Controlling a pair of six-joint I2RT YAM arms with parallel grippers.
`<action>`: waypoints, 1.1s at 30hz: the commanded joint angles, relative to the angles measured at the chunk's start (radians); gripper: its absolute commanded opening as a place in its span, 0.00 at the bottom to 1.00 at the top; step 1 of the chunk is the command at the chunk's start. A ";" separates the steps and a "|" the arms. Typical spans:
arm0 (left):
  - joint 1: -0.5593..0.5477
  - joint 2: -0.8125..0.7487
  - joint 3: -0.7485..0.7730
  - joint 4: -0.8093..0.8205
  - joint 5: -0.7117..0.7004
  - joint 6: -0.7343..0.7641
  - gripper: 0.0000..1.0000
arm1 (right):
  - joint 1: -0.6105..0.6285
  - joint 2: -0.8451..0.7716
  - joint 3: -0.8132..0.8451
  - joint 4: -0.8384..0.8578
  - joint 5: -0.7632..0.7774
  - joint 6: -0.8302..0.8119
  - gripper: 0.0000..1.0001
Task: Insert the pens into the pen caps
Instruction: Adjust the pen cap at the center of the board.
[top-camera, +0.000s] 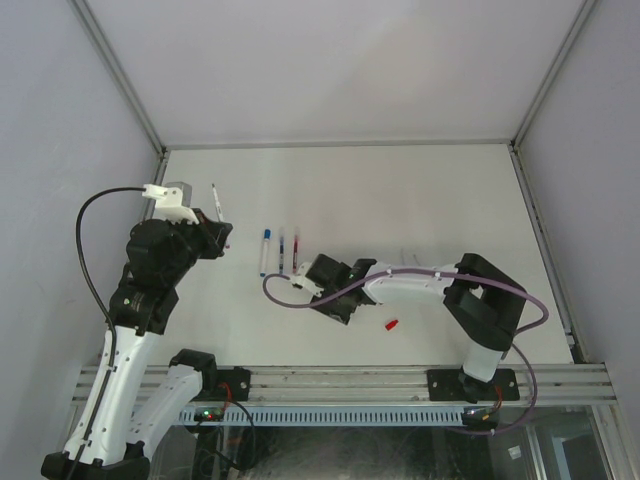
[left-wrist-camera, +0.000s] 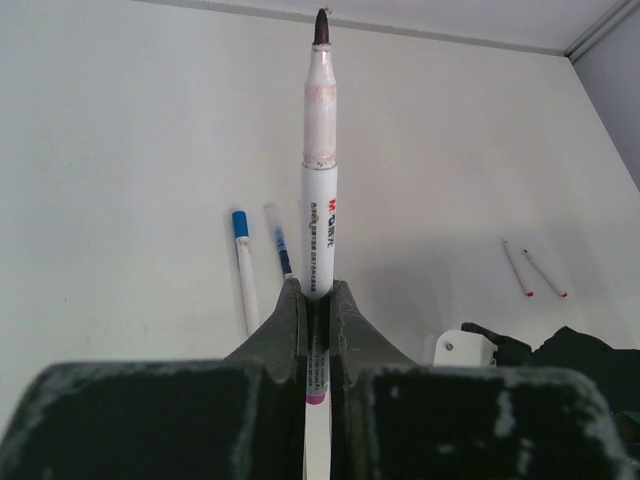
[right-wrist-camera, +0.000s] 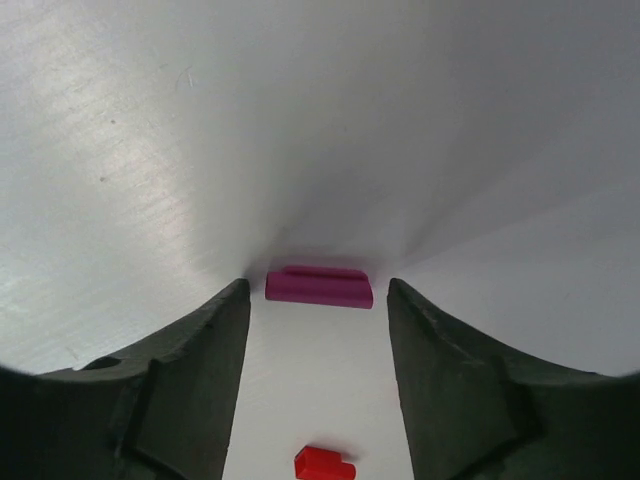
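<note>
- Top external view. My left gripper (top-camera: 218, 232) was clamped on a pen (top-camera: 215, 203) over the left part of the table (top-camera: 420, 190). The pen's long axis ran away from my bases, with its tip toward the far wall. Three more pens (top-camera: 281, 252) lay side by side near the table's middle, their long axes also running near to far. My right gripper (top-camera: 322, 290) was low, just right of them. A red cap (top-camera: 392, 324) lay apart from it, farther right.
- Left wrist view. My fingers (left-wrist-camera: 285, 320) pressed together on the pen's white barrel, with its magenta end between them. Its dark, uncapped tip pointed up the picture, across the view. Beyond it on the table, a blue-capped pen (left-wrist-camera: 241, 265) and a clear-capped blue pen (left-wrist-camera: 279, 240) lay roughly parallel to it.
- Right wrist view. My fingers stood apart on either side of a magenta cap (right-wrist-camera: 319, 287) lying flat on the table. Its long axis lay crosswise, from one finger toward the other, with a narrow gap at each end. The red cap lay nearer the camera.
</note>
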 joint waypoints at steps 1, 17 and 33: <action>0.007 -0.012 -0.037 0.042 -0.013 -0.012 0.00 | -0.010 -0.040 0.027 0.026 -0.030 -0.003 0.61; 0.009 -0.011 -0.034 0.044 -0.011 -0.011 0.00 | -0.064 -0.277 -0.034 0.086 0.250 0.696 0.79; 0.010 -0.010 -0.037 0.046 0.004 -0.012 0.00 | -0.045 -0.220 -0.019 -0.159 0.193 1.568 1.00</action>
